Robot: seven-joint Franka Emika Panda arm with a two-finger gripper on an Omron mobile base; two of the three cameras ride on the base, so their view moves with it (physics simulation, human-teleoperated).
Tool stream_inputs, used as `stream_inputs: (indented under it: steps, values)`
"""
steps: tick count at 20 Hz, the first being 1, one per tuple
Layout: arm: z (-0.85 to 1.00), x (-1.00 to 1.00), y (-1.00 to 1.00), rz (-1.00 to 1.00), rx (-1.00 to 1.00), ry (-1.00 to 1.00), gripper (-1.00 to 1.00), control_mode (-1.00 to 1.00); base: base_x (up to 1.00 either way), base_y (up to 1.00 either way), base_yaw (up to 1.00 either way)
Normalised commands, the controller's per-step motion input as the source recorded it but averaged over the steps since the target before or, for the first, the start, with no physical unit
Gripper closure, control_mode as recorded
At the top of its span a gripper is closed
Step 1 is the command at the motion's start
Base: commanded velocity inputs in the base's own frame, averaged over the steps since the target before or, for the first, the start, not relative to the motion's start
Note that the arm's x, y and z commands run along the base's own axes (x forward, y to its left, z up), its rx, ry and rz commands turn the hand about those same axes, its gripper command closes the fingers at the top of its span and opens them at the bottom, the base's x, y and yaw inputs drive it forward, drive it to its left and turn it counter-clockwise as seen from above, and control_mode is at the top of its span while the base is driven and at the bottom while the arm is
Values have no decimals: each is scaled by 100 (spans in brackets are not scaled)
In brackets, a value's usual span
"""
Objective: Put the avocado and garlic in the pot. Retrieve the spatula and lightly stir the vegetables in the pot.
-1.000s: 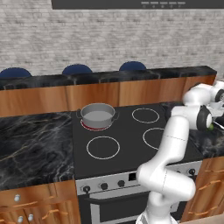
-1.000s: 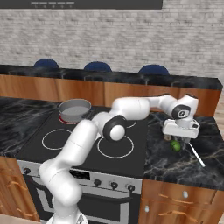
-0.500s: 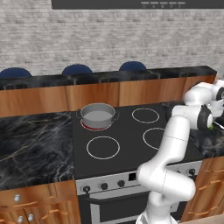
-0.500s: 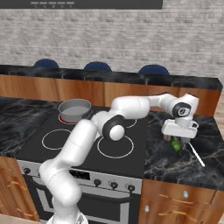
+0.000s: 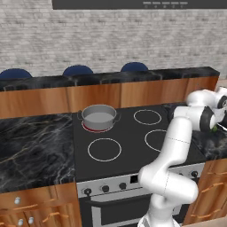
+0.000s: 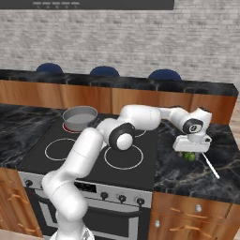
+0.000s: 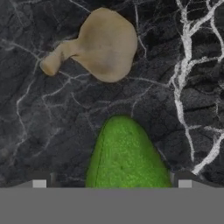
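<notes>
The avocado (image 7: pixel 127 153) lies on the black marble counter right of the stove, low in the hand view, and shows as a green spot (image 6: pixel 189 156) under the hand. My gripper (image 7: pixel 112 183) is open and straddles it, with a fingertip (image 7: pixel 39 181) on each side and a gap to the fruit. From the right base view the gripper (image 6: pixel 191 152) hangs just above the counter. The garlic (image 7: pixel 103 46) lies beyond the avocado, apart from it. The spatula (image 6: pixel 209 165) lies on the counter just right of the hand. The pot (image 5: pixel 99 117) stands on the back left burner (image 6: pixel 80 117).
The black stovetop (image 5: pixel 133 142) with its white burner rings spreads between the pot and my hand. A raised wooden ledge (image 6: pixel 154 98) with a dark top runs behind it, with blue chair backs (image 5: pixel 77 70) beyond. Black marble counter (image 5: pixel 31 146) flanks the stove.
The hand has sunk slightly toward the avocado. The pot, garlic and spatula have stayed put.
</notes>
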Motion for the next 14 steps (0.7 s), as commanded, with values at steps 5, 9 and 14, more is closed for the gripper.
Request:
stream_inputs:
  steps: [5,9,14]
  values:
    - [-34,0,0,0,0,-8,-100,-100,0,0,0]
    - [-11,-1,0,0,0,-4,-100,-100,0,0,0]
    - [0,0,0,0,0,0,100,-100,0,0,0]
